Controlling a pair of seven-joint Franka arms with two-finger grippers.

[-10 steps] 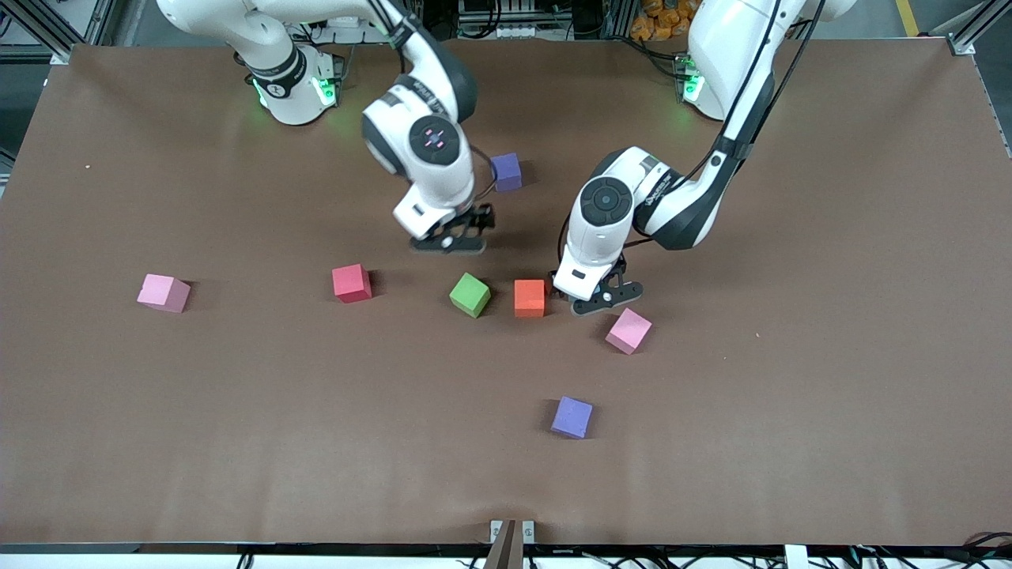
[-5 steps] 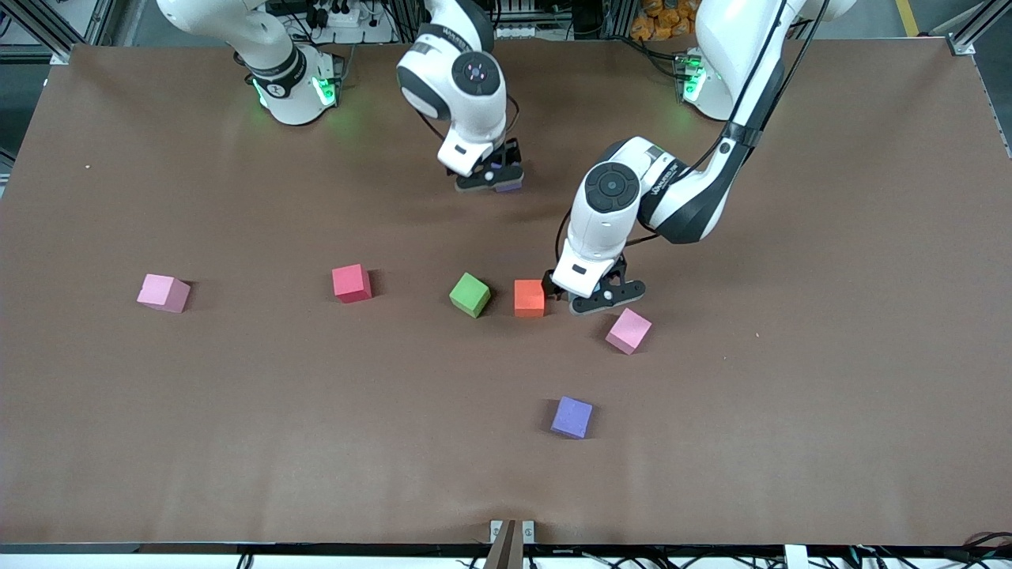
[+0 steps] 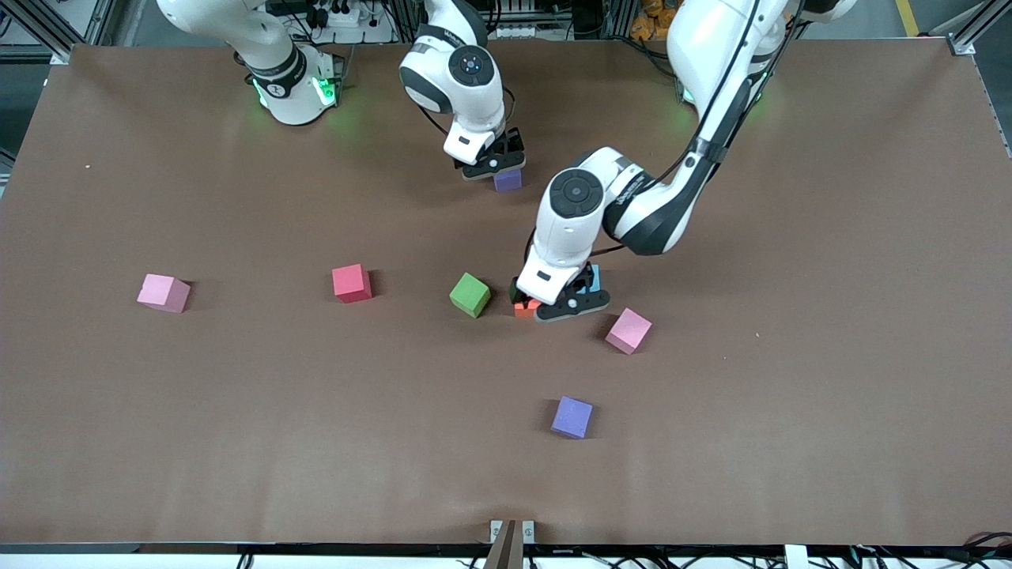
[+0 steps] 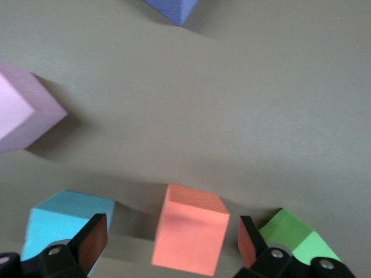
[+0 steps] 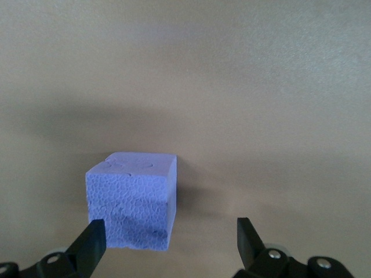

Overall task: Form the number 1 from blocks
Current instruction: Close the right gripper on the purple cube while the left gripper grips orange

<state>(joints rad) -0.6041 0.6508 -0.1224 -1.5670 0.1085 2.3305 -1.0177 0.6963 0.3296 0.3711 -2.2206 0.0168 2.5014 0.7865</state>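
Observation:
My left gripper (image 3: 558,305) (image 4: 172,246) is open and well above the orange block (image 3: 522,310) (image 4: 188,237), which lies below its fingers. A light blue block (image 3: 593,279) (image 4: 58,223) and a green block (image 3: 470,295) (image 4: 295,234) flank the orange one. My right gripper (image 3: 492,163) (image 5: 168,243) is open just over a purple block (image 3: 507,181) (image 5: 132,208) near the bases, the block close to one finger. A red block (image 3: 351,283) lies toward the right arm's end. A second purple block (image 3: 572,417) (image 4: 174,8) sits nearer the camera.
One pink cube (image 3: 628,330) (image 4: 23,110) lies close beside the left gripper, slightly nearer the camera. Another pink cube (image 3: 164,293) sits toward the right arm's end of the brown table (image 3: 791,395).
The left gripper slid from beside the orange block to over it, uncovering the light blue block. The right gripper swung from above the green block's area to the purple block near the bases.

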